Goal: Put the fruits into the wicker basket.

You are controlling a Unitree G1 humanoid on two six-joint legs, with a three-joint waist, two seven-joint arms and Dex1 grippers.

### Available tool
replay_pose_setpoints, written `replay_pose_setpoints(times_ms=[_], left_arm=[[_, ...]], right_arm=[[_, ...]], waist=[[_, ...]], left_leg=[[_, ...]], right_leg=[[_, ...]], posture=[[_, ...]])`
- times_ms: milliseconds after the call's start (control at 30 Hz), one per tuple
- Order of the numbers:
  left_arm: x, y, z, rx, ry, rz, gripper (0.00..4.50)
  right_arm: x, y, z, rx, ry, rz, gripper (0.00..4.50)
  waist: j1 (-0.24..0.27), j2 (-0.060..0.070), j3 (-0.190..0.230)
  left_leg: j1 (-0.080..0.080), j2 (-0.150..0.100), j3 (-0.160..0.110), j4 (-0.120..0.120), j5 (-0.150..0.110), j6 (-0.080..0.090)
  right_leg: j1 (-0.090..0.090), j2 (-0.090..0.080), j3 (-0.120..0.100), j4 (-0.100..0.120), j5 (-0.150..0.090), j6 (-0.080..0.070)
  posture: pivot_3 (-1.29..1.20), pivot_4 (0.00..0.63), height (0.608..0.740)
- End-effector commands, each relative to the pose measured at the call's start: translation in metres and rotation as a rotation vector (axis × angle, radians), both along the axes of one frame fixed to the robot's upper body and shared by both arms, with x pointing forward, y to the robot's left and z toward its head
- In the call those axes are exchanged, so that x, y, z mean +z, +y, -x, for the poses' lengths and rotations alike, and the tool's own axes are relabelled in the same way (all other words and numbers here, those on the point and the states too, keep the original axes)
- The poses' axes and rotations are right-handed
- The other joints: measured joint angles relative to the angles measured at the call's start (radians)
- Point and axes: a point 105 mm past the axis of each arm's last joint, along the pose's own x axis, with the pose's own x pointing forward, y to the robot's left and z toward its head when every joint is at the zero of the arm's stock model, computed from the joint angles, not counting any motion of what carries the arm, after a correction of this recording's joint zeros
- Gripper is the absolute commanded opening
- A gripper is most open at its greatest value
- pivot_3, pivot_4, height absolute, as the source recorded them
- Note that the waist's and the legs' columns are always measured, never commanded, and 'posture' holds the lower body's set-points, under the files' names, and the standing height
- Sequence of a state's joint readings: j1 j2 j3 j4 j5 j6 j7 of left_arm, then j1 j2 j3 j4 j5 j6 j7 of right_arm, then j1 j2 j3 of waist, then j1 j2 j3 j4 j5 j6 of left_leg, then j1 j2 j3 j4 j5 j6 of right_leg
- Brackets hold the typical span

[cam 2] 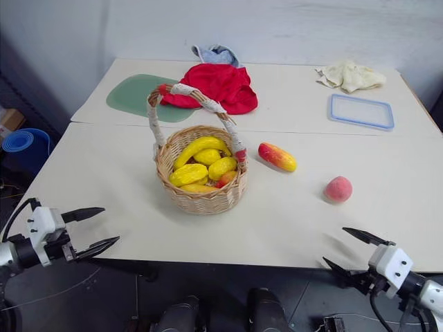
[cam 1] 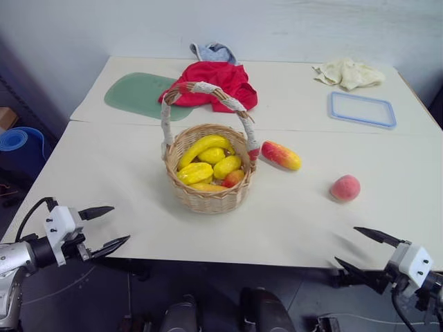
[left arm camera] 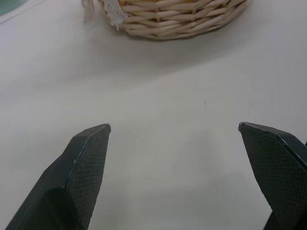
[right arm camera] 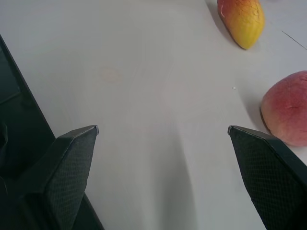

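The round wicker basket point(cam 1: 208, 187) stands mid-table with a tall white-wrapped handle, and holds several yellow toy fruits and a small red one. Just right of it lies the red-to-yellow mango point(cam 1: 281, 155), also seen in the right wrist view as the mango point(right arm camera: 242, 19). Farther right rests the pink peach point(cam 1: 345, 187), the same peach point(right arm camera: 288, 110) near my right fingers. My left gripper point(cam 1: 109, 225) hangs open at the table's near left edge, empty, facing the basket point(left arm camera: 172, 19). At the near right edge my right gripper point(cam 1: 356, 247) is open and empty too.
A red cloth point(cam 1: 214, 84) and a green mat point(cam 1: 138, 95) lie behind the basket. A blue-rimmed clear lid point(cam 1: 363, 109) and a cream rag point(cam 1: 349, 72) sit at the back right. A seam crosses the table point(cam 1: 104, 173) between two tabletops.
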State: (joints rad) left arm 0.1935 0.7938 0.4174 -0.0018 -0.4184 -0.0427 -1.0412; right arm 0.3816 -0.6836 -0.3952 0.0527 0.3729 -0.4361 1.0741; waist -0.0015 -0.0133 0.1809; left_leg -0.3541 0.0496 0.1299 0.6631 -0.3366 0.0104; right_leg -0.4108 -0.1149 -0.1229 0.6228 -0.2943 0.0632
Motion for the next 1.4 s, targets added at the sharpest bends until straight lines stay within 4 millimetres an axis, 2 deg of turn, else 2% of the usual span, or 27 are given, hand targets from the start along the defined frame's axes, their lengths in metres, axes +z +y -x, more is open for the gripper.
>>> replay_pose_setpoints(times_ms=[33,233,367,533,567,633,700,800,833,967,1067,1167,1233,1300,1400], left_arm=[[0.016,-0.001,-0.005,0.017,-0.084,0.006,4.5],[0.027,-0.017,0.001,-0.069,-0.015,0.136,4.5],[0.026,-0.027,0.003,-0.12,0.064,0.144,4.5],[0.055,-0.045,0.006,-0.211,0.099,0.246,4.5],[0.071,-0.048,0.004,-0.234,0.078,0.263,4.5],[0.099,-0.05,-0.003,-0.252,0.023,0.289,4.5],[0.117,-0.05,-0.009,-0.249,-0.015,0.313,4.5],[0.14,-0.058,-0.014,-0.303,-0.02,0.349,4.5],[0.15,-0.059,-0.018,-0.31,-0.05,0.344,4.5],[0.166,-0.062,-0.024,-0.347,-0.073,0.317,4.5],[0.177,-0.063,-0.027,-0.369,-0.087,0.318,4.5],[0.179,-0.06,-0.031,-0.364,-0.086,0.319,4.5],[0.17,-0.059,-0.034,-0.365,-0.056,0.304,4.5],[0.163,-0.06,-0.036,-0.369,-0.036,0.304,4.5],[0.156,-0.06,-0.038,-0.366,-0.024,0.315,4.5]], right_arm=[[0.006,-0.004,-0.003,-0.055,-0.035,-0.021,4.47],[0.007,0.001,-0.001,-0.058,-0.029,-0.031,4.47],[0.016,0.007,-0.004,-0.066,-0.049,-0.032,4.47],[0.032,0.011,-0.004,-0.086,-0.075,-0.031,4.47],[0.056,0.014,-0.008,-0.097,-0.12,-0.07,4.47],[0.09,0.024,-0.015,-0.083,-0.167,-0.122,4.47],[0.106,0.031,-0.022,-0.061,-0.165,-0.139,4.47],[0.13,0.056,-0.054,0.013,-0.056,-0.184,4.47],[0.135,0.066,-0.068,0.03,-0.019,-0.123,4.47],[0.141,0.075,-0.116,-0.137,0.151,-0.053,4.47],[0.144,0.096,-0.138,-0.13,0.208,-0.086,4.47],[0.131,0.101,-0.157,-0.195,0.262,-0.012,4.47],[0.127,0.111,-0.179,-0.208,0.25,0.008,4.47],[0.128,0.123,-0.198,-0.199,0.207,0.01,4.47],[0.125,0.131,-0.219,-0.223,0.138,0.071,4.47]], waist=[[0.001,0.0,0.0],[0.0,0.0,0.0],[-0.001,0.0,0.0],[0.0,0.001,0.0],[0.0,0.001,0.0],[0.002,0.002,0.001],[0.001,0.002,0.001],[-0.01,0.002,0.001],[-0.015,0.003,0.002],[-0.023,0.003,0.002],[-0.024,0.002,0.002],[-0.023,0.002,0.002],[-0.025,0.002,0.002],[-0.026,0.002,0.002],[-0.031,0.001,0.002]], left_leg=[[0.0,0.0,0.0,0.0,0.0,0.0],[0.0,0.0,0.001,0.0,0.0,0.0],[0.0,0.0,0.001,0.0,0.0,0.0],[0.0,0.0,0.001,0.0,0.001,-0.001],[0.0,0.0,0.001,0.0,0.002,-0.003],[-0.001,0.0,0.001,0.001,0.002,-0.003],[0.0,-0.001,0.001,0.002,0.002,-0.003],[0.002,0.0,0.002,0.001,0.002,-0.003],[0.002,0.0,0.003,0.001,0.002,-0.003],[-0.003,0.0,0.003,-0.001,0.006,-0.007],[-0.009,0.0,0.003,0.0,0.006,-0.008],[-0.021,-0.001,0.005,0.003,0.007,-0.007],[-0.023,-0.003,0.007,0.004,0.007,-0.005],[-0.024,-0.003,0.013,0.004,0.006,-0.003],[-0.024,-0.004,0.019,0.005,0.008,0.0]], right_leg=[[0.0,0.0,0.0,0.0,0.0,0.0],[0.0,0.0,0.001,0.0,0.0,0.0],[0.0,0.0,0.001,0.0,0.0,0.0],[-0.001,0.0,0.002,0.001,0.0,0.0],[-0.001,0.0,0.002,0.001,0.0,0.0],[-0.001,0.0,0.002,0.001,0.0,0.0],[-0.001,0.0,0.004,0.003,0.0,0.0],[0.0,0.001,0.005,0.003,0.0,0.0],[-0.001,0.001,0.005,0.003,0.0,-0.001],[-0.007,0.002,0.005,0.005,-0.001,-0.001],[-0.013,0.003,0.004,0.005,-0.001,-0.001],[-0.025,0.005,0.004,0.011,0.0,0.0],[-0.029,0.006,0.004,0.016,0.002,0.004],[-0.03,0.007,0.003,0.012,0.003,0.005],[-0.032,0.006,0.005,0.012,0.003,0.006]], posture=[[0.0,0.15,0.74],[0.0,0.15,0.74],[0.0,0.15,0.74],[0.0,0.15,0.74],[0.0,0.15,0.74],[0.0,0.15,0.74],[0.0,0.15,0.74],[0.0,0.15,0.74],[0.0,0.15,0.74],[0.0,0.15,0.74],[0.0,0.15,0.74],[0.0,0.15,0.74],[0.0,0.15,0.74],[0.0,0.15,0.74],[0.0,0.15,0.74]])
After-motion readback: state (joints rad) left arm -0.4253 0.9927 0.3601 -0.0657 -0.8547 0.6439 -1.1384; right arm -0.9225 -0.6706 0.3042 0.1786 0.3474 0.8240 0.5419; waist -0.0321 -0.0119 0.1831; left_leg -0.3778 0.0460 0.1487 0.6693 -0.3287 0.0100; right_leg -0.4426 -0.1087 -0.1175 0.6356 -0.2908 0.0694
